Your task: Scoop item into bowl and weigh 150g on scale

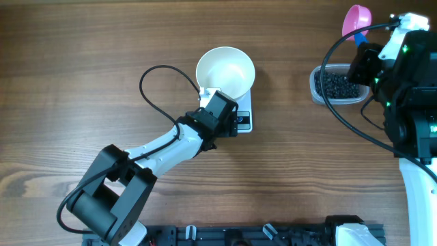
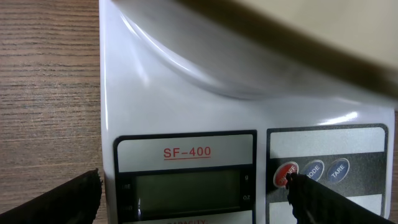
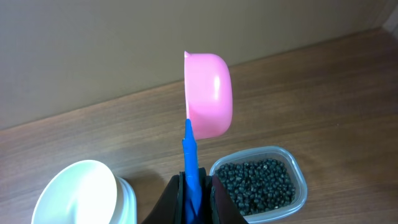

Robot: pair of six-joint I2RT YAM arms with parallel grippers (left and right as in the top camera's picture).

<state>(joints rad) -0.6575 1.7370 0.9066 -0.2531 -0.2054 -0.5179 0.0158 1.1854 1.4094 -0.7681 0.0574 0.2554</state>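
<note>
Barely begun: empty bowl (image 1: 225, 70) waiting on the scale (image 1: 246, 109)

The white bowl sits on the scale, empty. Right of the scale, a clear tub (image 3: 300, 182) holds the black beads (image 3: 255, 180). The right gripper (image 3: 193, 193), also right of the scale, clamps the handle of the pink scoop (image 3: 210, 93). The left gripper (image 2: 193, 196) hangs wide open over the scale's buttons (image 2: 314, 169), holding nothing. All scooping and weighing remain.

bowl (image 1: 225, 68) white | scale (image 2: 186, 112) white | beads (image 1: 338, 85) black | scoop (image 3: 211, 93) pink | handle (image 3: 189, 155) blue
</note>
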